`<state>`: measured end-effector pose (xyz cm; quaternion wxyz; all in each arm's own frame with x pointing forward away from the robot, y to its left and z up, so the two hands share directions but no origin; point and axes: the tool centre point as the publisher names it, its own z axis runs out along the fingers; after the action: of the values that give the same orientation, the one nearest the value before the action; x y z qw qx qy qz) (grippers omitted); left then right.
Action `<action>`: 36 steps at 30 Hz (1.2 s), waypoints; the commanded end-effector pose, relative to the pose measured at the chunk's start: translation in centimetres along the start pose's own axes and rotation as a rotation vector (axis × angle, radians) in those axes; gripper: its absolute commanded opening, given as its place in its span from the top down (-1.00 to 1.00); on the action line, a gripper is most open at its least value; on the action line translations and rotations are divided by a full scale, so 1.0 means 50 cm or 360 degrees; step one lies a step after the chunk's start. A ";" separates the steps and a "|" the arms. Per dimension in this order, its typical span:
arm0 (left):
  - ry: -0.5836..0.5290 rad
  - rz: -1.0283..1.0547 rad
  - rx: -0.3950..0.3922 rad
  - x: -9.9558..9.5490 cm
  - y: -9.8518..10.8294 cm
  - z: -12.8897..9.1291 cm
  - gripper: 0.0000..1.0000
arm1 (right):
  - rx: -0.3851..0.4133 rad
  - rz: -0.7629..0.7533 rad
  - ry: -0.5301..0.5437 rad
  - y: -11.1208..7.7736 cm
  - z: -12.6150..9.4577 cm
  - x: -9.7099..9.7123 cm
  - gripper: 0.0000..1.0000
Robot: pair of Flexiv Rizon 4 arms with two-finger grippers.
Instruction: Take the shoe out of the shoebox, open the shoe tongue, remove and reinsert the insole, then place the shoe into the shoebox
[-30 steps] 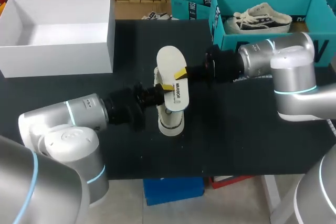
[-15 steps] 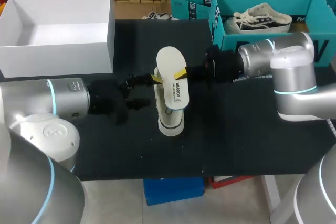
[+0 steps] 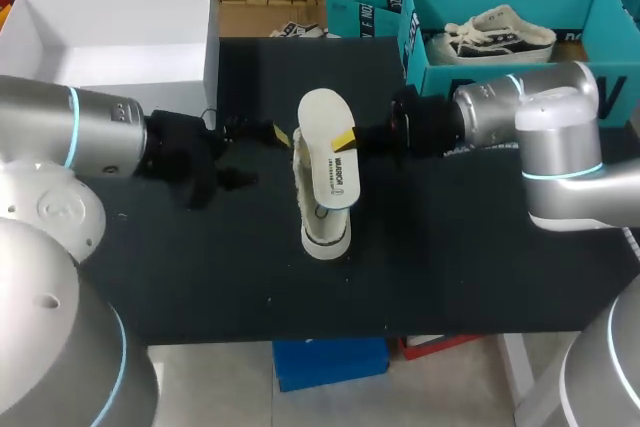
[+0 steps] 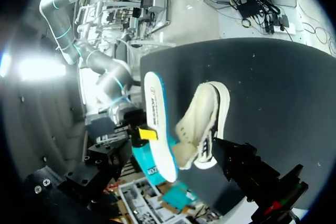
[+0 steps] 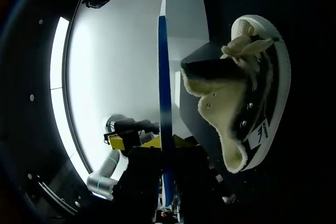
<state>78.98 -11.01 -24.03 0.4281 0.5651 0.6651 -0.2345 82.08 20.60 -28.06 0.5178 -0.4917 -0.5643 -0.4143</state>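
CHANGE: my left fingers [image 3: 272, 133] now stand spread, drawn back clear of the insole [image 3: 325, 117] | HOLD: my right fingers [image 3: 345, 139] alone pinch it; shoe [image 3: 327, 232] lies on the table [image 3: 450, 247] just beneath them | STATUS: insole judged out, reinsertion pending.

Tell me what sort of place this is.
Likely a robot lab bench for shoe-handling trials: a left arm and right arm reach over a black table, the right tool grips an insole by a fleece-lined shoe, and a white shoebox stands open.
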 end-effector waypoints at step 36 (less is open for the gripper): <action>0.1312 0.0108 0.0125 -0.137 0.018 0.045 -1.00 | -0.0004 -0.0001 -0.0002 0.000 0.003 -0.001 1.00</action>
<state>80.47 -15.59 -19.60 0.2702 0.6336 0.7108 -0.1425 82.07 20.60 -28.06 0.5178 -0.4917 -0.5643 -0.4143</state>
